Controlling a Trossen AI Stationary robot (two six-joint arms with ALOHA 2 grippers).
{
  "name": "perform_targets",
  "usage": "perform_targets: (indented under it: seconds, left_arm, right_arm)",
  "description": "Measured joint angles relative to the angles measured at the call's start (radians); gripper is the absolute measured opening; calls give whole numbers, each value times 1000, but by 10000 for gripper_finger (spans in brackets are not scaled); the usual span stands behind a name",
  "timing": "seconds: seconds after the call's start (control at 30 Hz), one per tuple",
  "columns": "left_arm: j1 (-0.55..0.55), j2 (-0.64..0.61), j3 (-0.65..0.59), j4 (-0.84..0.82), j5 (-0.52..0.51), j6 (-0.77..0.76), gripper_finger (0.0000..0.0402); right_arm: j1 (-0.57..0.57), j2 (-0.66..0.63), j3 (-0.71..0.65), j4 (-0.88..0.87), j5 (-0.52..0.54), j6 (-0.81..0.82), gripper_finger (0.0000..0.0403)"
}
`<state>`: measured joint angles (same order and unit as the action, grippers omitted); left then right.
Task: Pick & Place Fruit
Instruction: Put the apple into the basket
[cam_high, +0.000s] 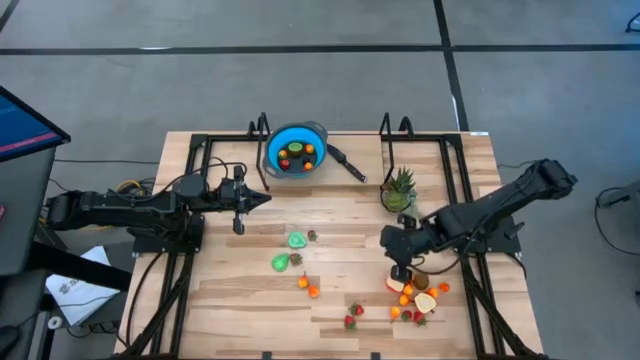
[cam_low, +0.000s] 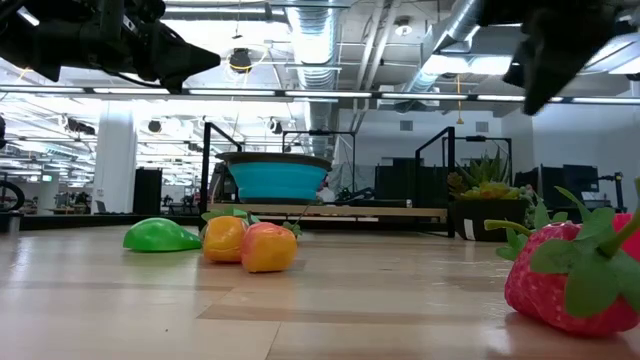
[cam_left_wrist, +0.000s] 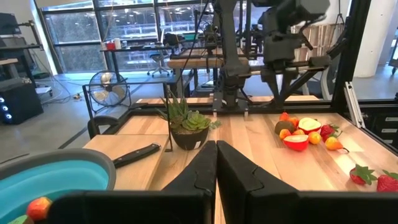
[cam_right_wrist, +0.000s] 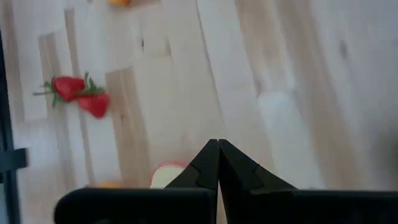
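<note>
High view, fruit pile: just below the right pincer, nearer arm
Right pincer: fingers pressed together, empty
Left pincer: pressed together, well apart

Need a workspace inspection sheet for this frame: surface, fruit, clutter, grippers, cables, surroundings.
Surface: wooden table, slatted top, black frame rails along its sides.
Job's things: some fruit already in the blue bowl; green pieces and orange pieces mid-table; strawberries near the front edge; mixed cluster at front right.
Clutter: potted plant at back right; black handle beside the bowl.
Grippers: left gripper shut, empty, above the table in front of the bowl; right gripper shut, empty, above the cluster.
Cables: bundle off the table's left edge.
Surroundings: monitor at left; papers on the floor.
</note>
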<state>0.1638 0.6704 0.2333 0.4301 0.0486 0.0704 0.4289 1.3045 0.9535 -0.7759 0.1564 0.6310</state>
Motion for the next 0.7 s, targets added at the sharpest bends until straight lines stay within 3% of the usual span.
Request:
perform_targets:
  seconds: [0.53, 0.7]
  left_arm:
    - [0, 0, 0, 0, 0, 0, 2]
    - [0, 0, 0, 0, 0, 0, 2]
  right_arm:
    - [164, 25, -31, -70, -2, 336, 1]
    - [166, 31, -31, -73, -2, 334, 46]
